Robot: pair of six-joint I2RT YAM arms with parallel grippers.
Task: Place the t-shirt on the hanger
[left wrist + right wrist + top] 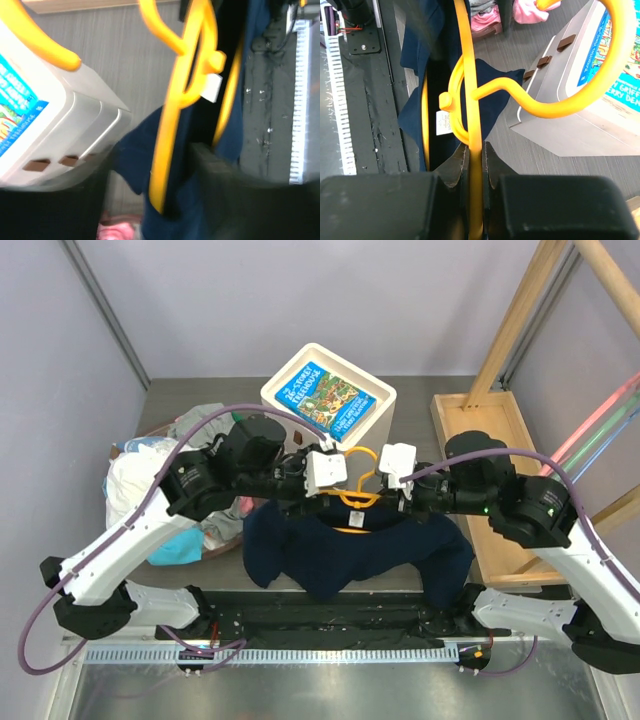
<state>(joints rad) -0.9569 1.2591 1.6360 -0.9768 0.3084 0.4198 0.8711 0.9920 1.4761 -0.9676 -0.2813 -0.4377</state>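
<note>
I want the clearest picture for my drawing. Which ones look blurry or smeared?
Left wrist view: smeared all over, the hanger and t-shirt soft. Right wrist view: hanger crisp, but the right fingers gripping it are dark and soft. Top view: sharpest and evenly lit, with a shiny glare on the metal strip.

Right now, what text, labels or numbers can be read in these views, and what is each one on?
"TREEHOUSE": on the book cover, top view; the smaller title words above it are too small.
"GRIFF" and "DEN", cut off: same book, right wrist view.
White neck tag in the t-shirt: print too small to read.
</note>
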